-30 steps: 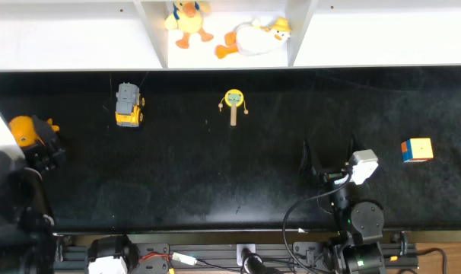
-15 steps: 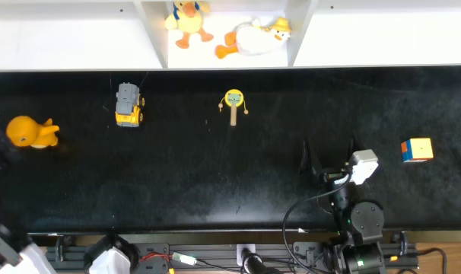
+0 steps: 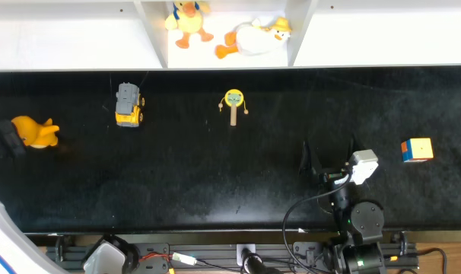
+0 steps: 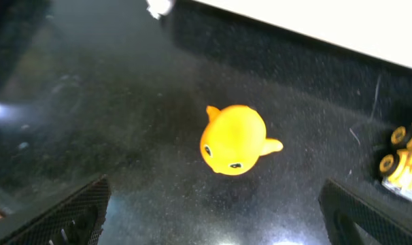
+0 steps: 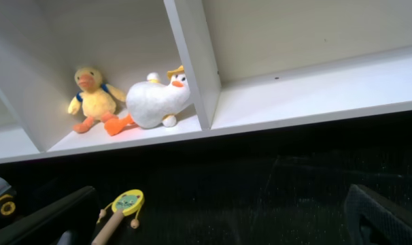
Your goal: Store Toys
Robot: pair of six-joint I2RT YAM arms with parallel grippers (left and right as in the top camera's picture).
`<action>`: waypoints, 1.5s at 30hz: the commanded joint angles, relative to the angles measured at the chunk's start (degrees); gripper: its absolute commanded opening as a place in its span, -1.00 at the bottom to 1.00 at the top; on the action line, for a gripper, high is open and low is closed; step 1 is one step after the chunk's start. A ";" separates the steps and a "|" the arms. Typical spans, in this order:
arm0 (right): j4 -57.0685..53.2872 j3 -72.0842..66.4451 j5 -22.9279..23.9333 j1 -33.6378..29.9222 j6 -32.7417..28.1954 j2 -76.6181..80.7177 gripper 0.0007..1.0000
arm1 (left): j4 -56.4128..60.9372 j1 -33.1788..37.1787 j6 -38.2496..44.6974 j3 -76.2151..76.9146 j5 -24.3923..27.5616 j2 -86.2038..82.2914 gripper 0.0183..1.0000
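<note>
An orange round toy animal (image 3: 34,132) (image 4: 234,139) lies on the black table at the far left. My left gripper (image 4: 213,194) hangs open over it, one finger on each side, not touching it. A grey and yellow toy truck (image 3: 128,104) (image 4: 403,163) stands to its right. A yellow-green rattle (image 3: 233,102) (image 5: 121,206) lies mid-table. A coloured cube (image 3: 417,149) sits at the right. My right gripper (image 3: 329,157) (image 5: 219,197) rests open and empty near the front right, facing the shelf.
A white shelf (image 3: 78,34) (image 5: 315,102) runs along the table's back edge. Its middle compartment holds a yellow duck plush (image 3: 188,19) (image 5: 90,99) and a white duck plush (image 3: 257,36) (image 5: 155,102). Cables lie along the front edge.
The left arm has come down toward the orange toy. The toy now lies free on the table. The right arm has not moved.
</note>
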 commanded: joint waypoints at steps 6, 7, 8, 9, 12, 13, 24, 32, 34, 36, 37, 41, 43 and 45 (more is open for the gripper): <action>0.31 -0.79 0.44 0.31 -0.42 -0.52 0.98 | 10.84 4.59 9.81 -11.45 13.90 0.33 0.99; 0.31 -0.79 0.44 0.31 -0.42 -0.52 0.99 | 11.82 5.16 10.45 -12.41 15.02 0.39 0.99; 0.31 -0.79 0.44 0.31 -0.42 -0.52 0.99 | 12.92 5.66 11.21 -13.55 15.56 0.39 0.99; 0.31 -0.79 0.44 0.31 -0.42 -0.52 0.99 | 13.99 6.05 11.50 -14.53 15.50 0.39 0.99; 0.31 -0.79 0.44 0.31 -0.42 -0.52 0.99 | 17.11 6.95 12.50 -17.07 15.58 0.61 0.99; 0.28 -0.79 0.44 0.31 -0.42 -0.52 0.99 | 17.94 7.02 13.49 -17.88 15.69 0.76 0.99; 0.31 -0.79 0.44 0.31 -0.42 -0.52 0.99 | 29.68 6.99 14.27 -23.98 22.05 6.43 0.99; 0.31 -0.79 0.44 0.31 -0.42 -0.52 0.99 | 34.53 6.99 14.29 -23.98 23.32 11.28 1.00; 0.31 -0.79 0.44 0.31 -0.42 -0.52 0.99 | 35.65 6.99 14.29 -23.98 23.34 12.26 0.99; 0.31 -0.79 0.44 0.31 -0.42 -0.52 0.99 | 36.70 6.99 14.27 -23.98 23.41 13.42 0.98; 0.31 -0.79 0.44 0.31 -0.42 -0.52 0.99 | 36.98 6.99 14.25 -23.98 23.58 13.86 0.95; 0.28 -0.79 0.44 0.31 -0.42 -0.52 0.99 | 38.38 6.99 14.23 -23.98 24.85 14.53 0.79; 0.28 -0.79 0.44 0.31 -0.42 -0.52 0.99 | 38.93 6.99 14.23 -23.98 24.87 14.53 0.67; 0.31 -0.79 0.44 0.31 -0.42 -0.52 0.99 | 39.12 6.99 14.21 -23.98 24.90 14.53 0.46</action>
